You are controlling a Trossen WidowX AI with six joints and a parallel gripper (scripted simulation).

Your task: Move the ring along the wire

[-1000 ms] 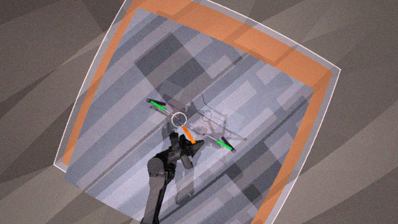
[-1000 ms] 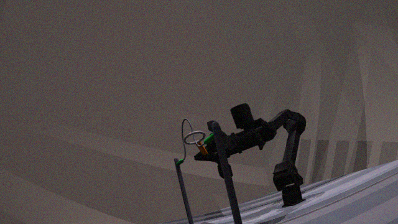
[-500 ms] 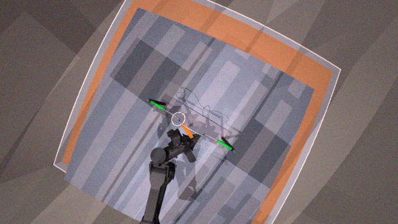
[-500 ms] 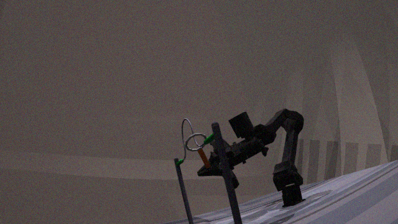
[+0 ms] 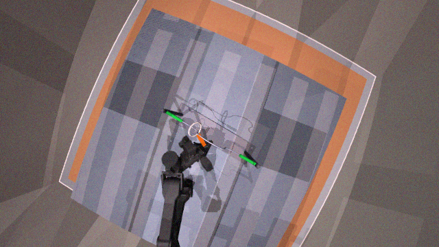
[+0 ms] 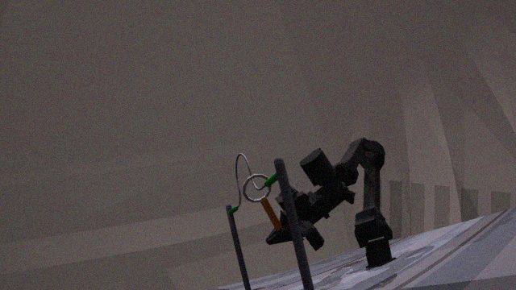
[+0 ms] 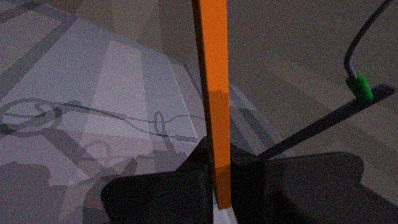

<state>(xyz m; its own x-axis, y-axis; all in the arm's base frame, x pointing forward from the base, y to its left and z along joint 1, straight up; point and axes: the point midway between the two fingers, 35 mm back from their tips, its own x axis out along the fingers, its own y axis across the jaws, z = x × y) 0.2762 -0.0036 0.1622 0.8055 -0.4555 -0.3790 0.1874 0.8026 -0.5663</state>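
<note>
The pale ring (image 5: 188, 130) (image 6: 243, 188) is around the grey wire (image 5: 214, 144) (image 6: 237, 173) (image 7: 350, 47), a little inward from the left green part (image 5: 173, 116) (image 6: 271, 180). Whether the ring touches the wire cannot be told. The other green part (image 5: 247, 160) (image 6: 233, 210) is farther off. One green part (image 7: 360, 88) shows in the wrist view. My gripper (image 5: 206, 145) (image 6: 279, 231) (image 7: 210, 140) is shut on the lower end of the orange handle (image 5: 202, 140) (image 6: 271, 214) (image 7: 215, 65), which slants up to the ring. The ring is out of the wrist view.
The near post (image 6: 295, 225) stands in front of part of the arm in the exterior view. The far post (image 6: 239, 250) is left of it; a dark post (image 7: 320, 125) slants at the right of the wrist view. The wire has a tall hump between the posts. Shadows lie across the table.
</note>
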